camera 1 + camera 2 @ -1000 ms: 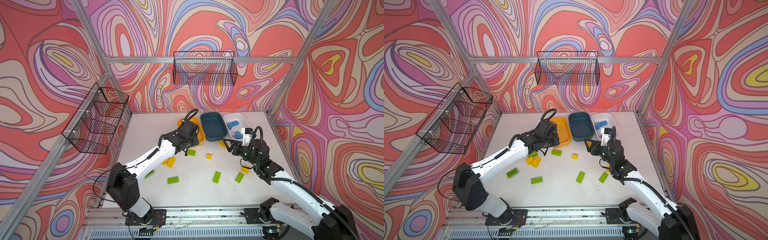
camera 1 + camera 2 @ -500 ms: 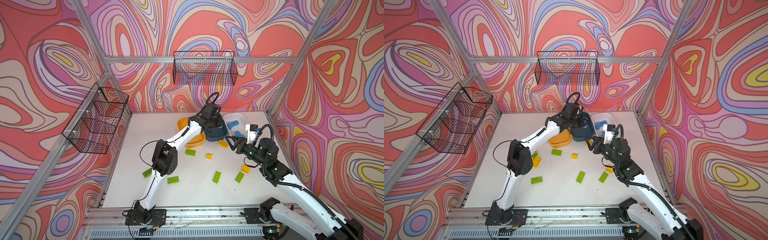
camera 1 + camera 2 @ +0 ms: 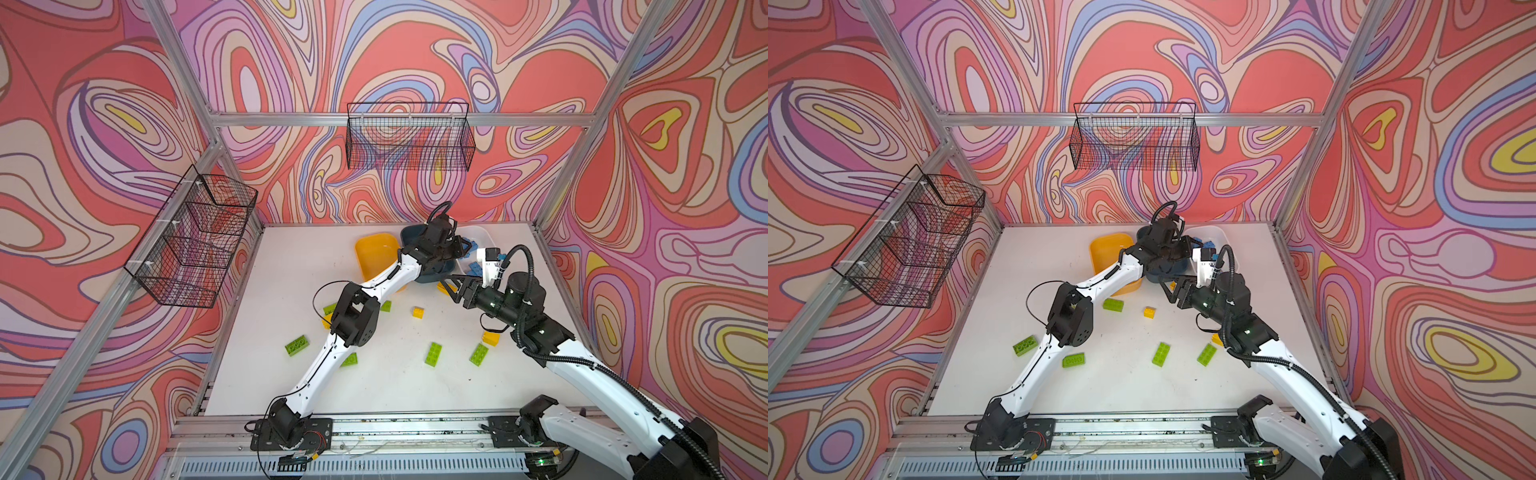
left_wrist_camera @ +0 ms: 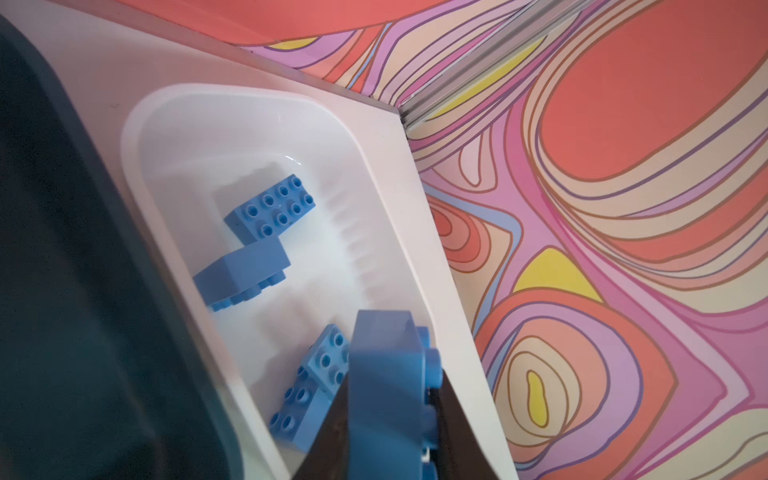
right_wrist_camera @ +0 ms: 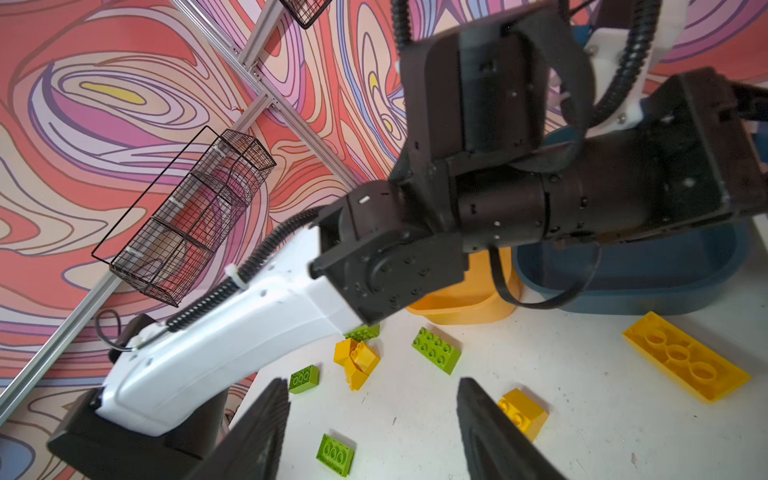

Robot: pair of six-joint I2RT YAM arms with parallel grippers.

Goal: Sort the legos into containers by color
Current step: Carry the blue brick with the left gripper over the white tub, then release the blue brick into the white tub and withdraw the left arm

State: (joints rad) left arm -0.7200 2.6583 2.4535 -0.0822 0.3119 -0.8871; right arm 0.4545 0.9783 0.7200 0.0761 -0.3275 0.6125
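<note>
Bricks of lime-green plastic (image 3: 433, 354) are lying scattered over the near half of the flat white desk (image 3: 291, 257), four of them forming a loose row in both top views, well apart from one another. A small yellow plastic brick (image 3: 491, 338) is sitting just beside the rightmost green one, under the right arm. A small yellow cube brick (image 3: 418, 312) is lying farther in, near the middle of the desk.

Beyond it the right gripper (image 3: 449, 290) is hanging over the desk with its fingers (image 5: 266, 428) spread and nothing between them. A long flat yellow plate brick (image 5: 685, 357) is lying on the desk near them.

Along the far edge three containers are standing side by side: a rounded yellow plastic bin (image 3: 374, 249), a dark blue plastic bin (image 3: 434, 277) and a white plastic bin (image 3: 485, 233). The left arm is reaching across the first two. The left gripper (image 4: 390, 407) is hanging above the white bin, its fingers pinching a light blue plastic brick (image 4: 382, 353) on edge. Several loose blue bricks (image 4: 270, 208) are resting on that bin's floor.

Farthest off, a black wire basket (image 3: 195, 241) is hanging on the left wall and a long black wire basket (image 3: 409, 137) on the back wall.
</note>
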